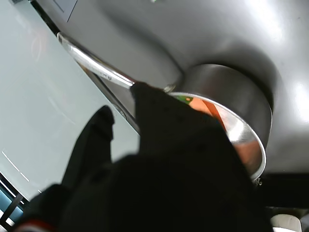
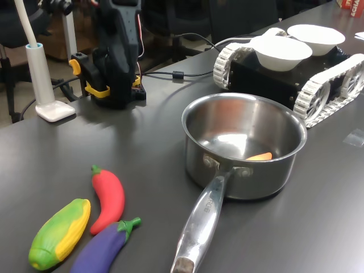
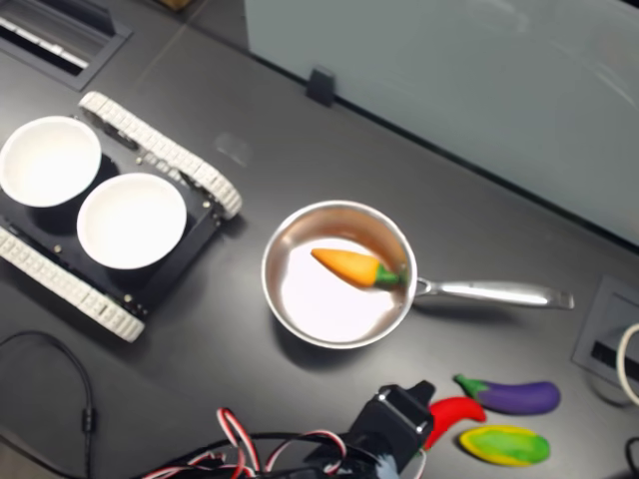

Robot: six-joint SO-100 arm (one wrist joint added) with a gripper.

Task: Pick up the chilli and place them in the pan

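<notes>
- Nearest the wrist view's lens, the black end effector (image 1: 120,118) fills the foreground as a dark, blurred mass; two dark fingers stand apart with pale background between them, nothing held, so it looks open.
- Just beyond its fingertips in the wrist view lies the pan (image 1: 227,96), with its long steel handle (image 1: 96,65) running past the fingers.
- Inside the pan an orange carrot toy (image 3: 349,266) with a green top lies near the handle side, well clear of the end effector.
- From the second exterior view, the chilli (image 3: 454,411) lies on the dark worktop (image 3: 250,190) just beside the end effector, its nearer end hidden behind the arm.
- Past the chilli, farther from the end effector, lie a purple eggplant toy (image 3: 511,395) and a green-yellow corn toy (image 3: 504,445).
- Two white bowls (image 3: 130,220) sit on a tracked vehicle (image 3: 160,150) well beyond the pan.
</notes>
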